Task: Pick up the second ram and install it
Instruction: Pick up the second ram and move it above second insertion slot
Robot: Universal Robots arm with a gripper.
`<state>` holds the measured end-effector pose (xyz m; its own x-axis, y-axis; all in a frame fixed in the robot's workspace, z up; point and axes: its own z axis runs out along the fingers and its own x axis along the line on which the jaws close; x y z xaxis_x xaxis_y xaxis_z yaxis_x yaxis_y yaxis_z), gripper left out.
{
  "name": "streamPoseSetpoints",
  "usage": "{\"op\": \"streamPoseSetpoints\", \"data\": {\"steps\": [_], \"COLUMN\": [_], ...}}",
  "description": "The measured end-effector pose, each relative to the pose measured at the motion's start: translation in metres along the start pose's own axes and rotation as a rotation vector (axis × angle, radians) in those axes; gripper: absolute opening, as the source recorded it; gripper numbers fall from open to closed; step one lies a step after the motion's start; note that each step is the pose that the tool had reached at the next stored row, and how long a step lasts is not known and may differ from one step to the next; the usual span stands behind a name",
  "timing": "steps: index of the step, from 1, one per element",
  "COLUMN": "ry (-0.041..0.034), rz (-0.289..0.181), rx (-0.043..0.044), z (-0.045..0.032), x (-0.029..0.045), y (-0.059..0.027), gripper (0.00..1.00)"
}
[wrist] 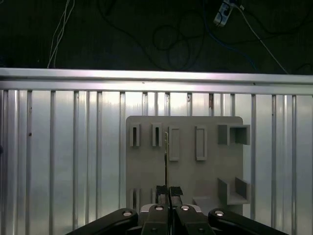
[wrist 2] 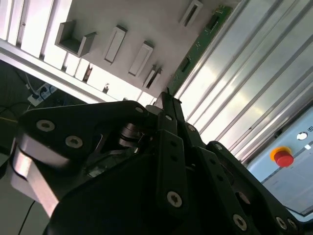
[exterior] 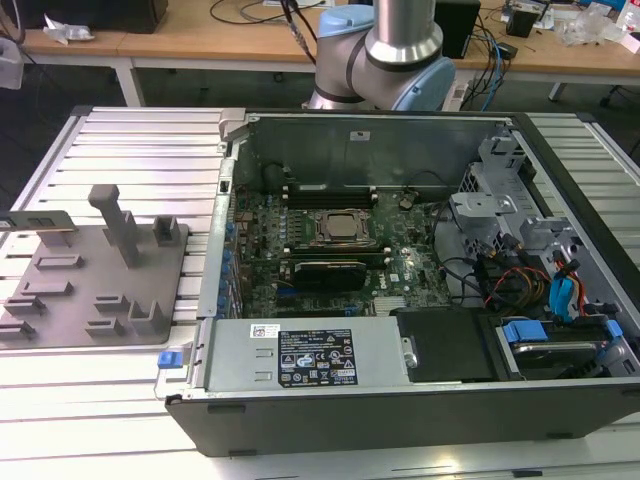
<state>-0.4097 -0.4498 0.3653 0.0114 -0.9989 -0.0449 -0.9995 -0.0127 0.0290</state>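
A slatted metal bench (exterior: 130, 140) carries an open computer case (exterior: 400, 420) lying on its side and, at the exterior view's left of it, a grey fixture plate (exterior: 90, 290) with raised blocks and narrow slots. The base of the robot arm (exterior: 400, 40) stands behind the case and rises out of the picture. Inside the case the motherboard (exterior: 400, 270) faces up, with the CPU socket (exterior: 340, 228) near its middle between long black slots. In both wrist views the gripper (wrist: 168, 190) (wrist 2: 166, 100) is above the fixture plate (wrist: 186, 171) (wrist 2: 146, 24), its two fingers drawn together to a thin gap and clamped on one end of the second ram (wrist: 166, 156). In the first wrist view the stick shows edge-on as a fine line running straight out from the fingertips, across the plate and between two of its slots. In the second wrist view the same stick (wrist 2: 203, 46) shows as a long, narrow green board reaching away from the fingertips, along the plate's edge and beside the bench's bright slats, so it appears to sit in none of the plate's slots. A red button (wrist 2: 282, 157) sits on a pale panel beyond the bench in the second wrist view.
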Motion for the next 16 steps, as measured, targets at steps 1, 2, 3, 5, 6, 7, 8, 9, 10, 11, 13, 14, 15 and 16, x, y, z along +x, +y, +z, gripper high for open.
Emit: {"op": "streamPoseSetpoints", "data": {"steps": [1,2,3,5,6,7,8,9,10,11,13,14,15,16], "ry": [-0.0001,-0.0001,-0.0001,-0.0001,-0.0001,-0.0001,-0.0001,-0.0001,-0.0001,-0.0002,-0.0001,-0.0001,-0.0001,-0.0001], "rz": [0.0,0.0,0.0,0.0,0.0,0.0,0.0,0.0,0.0,0.0,0.0,0.0,0.0,0.0], "rx": [0.0003,0.0003,0.0005,0.001,0.0013,0.0017,0.0022,0.0024,0.0026,0.0029,0.0032,0.0033,0.0033,0.0034], "z": [-0.0027,-0.0044,-0.007,-0.014,-0.0189,-0.0222,-0.0263,-0.0287,-0.0318,-0.0346,-0.0403,-0.0423,-0.0435,-0.0452], "x": [-0.0001,-0.0002,-0.0003,-0.0006,-0.0009,-0.001,-0.0012,-0.0013,-0.0014,-0.0016,-0.0018,-0.0019,-0.002,-0.002], "y": [0.0001,0.0001,0.0002,0.0004,0.0006,0.0007,0.0008,0.0008,0.0009,0.001,0.0012,0.0013,0.0013,0.0013], "gripper": [0.09,0.09,0.09,0.09,0.09,0.09,0.09,0.09,0.09,0.09,0.09,0.09,0.09,0.09]}}
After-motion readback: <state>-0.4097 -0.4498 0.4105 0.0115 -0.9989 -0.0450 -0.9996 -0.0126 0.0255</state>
